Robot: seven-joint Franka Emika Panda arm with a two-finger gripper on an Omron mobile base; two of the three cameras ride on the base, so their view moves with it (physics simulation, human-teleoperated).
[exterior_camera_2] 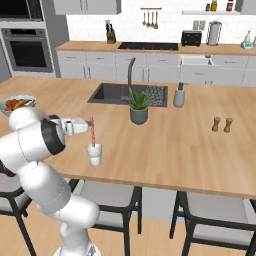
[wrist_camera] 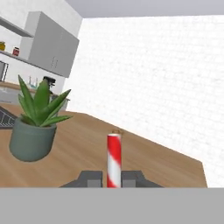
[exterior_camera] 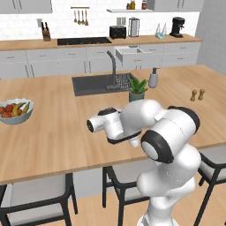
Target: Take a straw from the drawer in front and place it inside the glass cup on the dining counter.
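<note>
My gripper (exterior_camera_2: 89, 127) is slightly open around the straw (exterior_camera_2: 91, 131), a thin red-pink stick standing upright over the dining counter (exterior_camera_2: 175, 150). The straw's lower end meets the rim of the small white glass cup (exterior_camera_2: 94, 153) directly beneath; how deep it reaches I cannot tell. In the hand view the striped straw (wrist_camera: 114, 159) stands between my two dark fingertips (wrist_camera: 90, 176), the gripper (wrist_camera: 113, 178) slightly open around it. In the left base view my own arm hides the cup. The drawer (exterior_camera_2: 196, 62) stands pulled out of the far cabinets.
A potted plant (exterior_camera_2: 139, 107) stands just behind the cup, by the inset sink (exterior_camera_2: 112, 94) and faucet. A soap dispenser (exterior_camera_2: 179, 96) and two brown shakers (exterior_camera_2: 221, 124) are to the right. A fruit bowl (exterior_camera: 15, 111) sits at the left. Stools (exterior_camera_2: 215, 210) line the near edge.
</note>
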